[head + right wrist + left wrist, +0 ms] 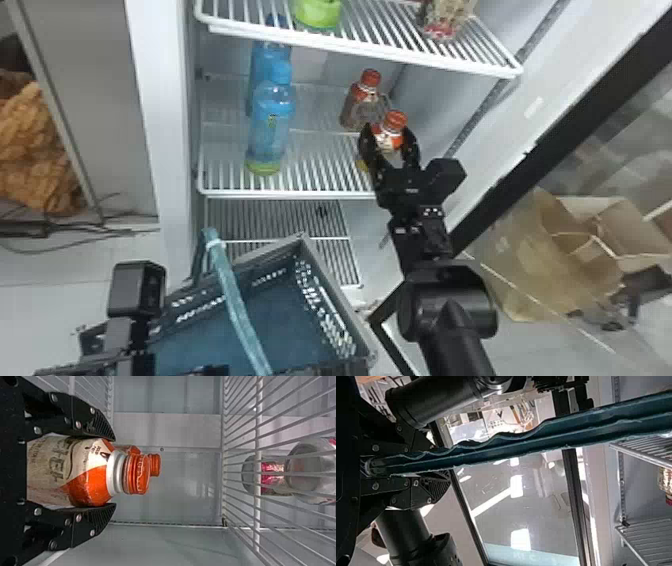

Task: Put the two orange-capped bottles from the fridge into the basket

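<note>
Orange-capped bottle (87,481) is snug in our right jaws, left jaws clamping the basket handle (506,449) — backing out crooked could clip the shelf (285,193) and loosen our grip.

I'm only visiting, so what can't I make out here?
- Front orange-capped bottle: lower part, head view, mostly behind the right gripper.
- Rear orange-capped bottle: body, right wrist view, behind the front one.
- Green item: top, head view, cut off by the top edge.
- Basket: near side, head view, bottom edge.

2 blue bottles (271,132), cardboard box (555,270)
</note>
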Controlling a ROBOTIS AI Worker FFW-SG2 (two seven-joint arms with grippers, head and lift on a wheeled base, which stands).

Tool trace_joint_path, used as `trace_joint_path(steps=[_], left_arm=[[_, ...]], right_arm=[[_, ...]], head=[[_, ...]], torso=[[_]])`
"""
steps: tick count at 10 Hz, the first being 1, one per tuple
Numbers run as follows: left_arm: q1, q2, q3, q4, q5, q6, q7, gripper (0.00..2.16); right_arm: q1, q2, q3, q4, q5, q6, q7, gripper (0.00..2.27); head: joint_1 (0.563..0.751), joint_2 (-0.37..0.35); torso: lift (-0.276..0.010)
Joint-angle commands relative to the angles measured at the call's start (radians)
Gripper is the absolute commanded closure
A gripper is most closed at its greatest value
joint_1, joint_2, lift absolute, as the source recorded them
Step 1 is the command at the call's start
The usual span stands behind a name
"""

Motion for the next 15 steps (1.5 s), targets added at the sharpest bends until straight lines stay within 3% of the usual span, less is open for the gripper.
trace_joint_path(steps=[1, 5, 10, 13, 15], left_arm=[[0.001, -0.002, 0.001, 0.000, 0.000, -0.001, 0.000, 1.17], [0.004, -0.003, 0.001, 0.000, 0.000, -0.001, 0.000, 1.17], [0.004, -0.006, 0.003, 0.000, 0.000, -0.001, 0.000, 1.17], [0.001, -0.006, 0.003, 0.000, -0.002, 0.001, 0.000, 1.17], [0.001, -0.006, 0.003, 0.000, -0.002, 0.001, 0.000, 1.17]], right_arm=[[0.011, -0.001, 0.010, -0.030, -0.020, 0.001, 0.000, 0.66], [0.163, -0.018, 0.028, -0.295, -0.119, 0.048, 0.017, 0.66], [0.443, -0.027, -0.010, -0.918, -0.261, 0.710, 0.147, 0.66], [0.475, -0.039, -0.018, -1.043, -0.307, 1.042, 0.256, 0.66], [0.482, -0.047, -0.002, -1.129, -0.329, 1.236, 0.270, 0.66]], head=[[0.695, -0.350], [0.695, -0.350], [0.695, -0.350], [0.695, -0.350], [0.695, -0.350]], torso=[[-0.235], [-0.235], [-0.235], [-0.235], [-0.235]])
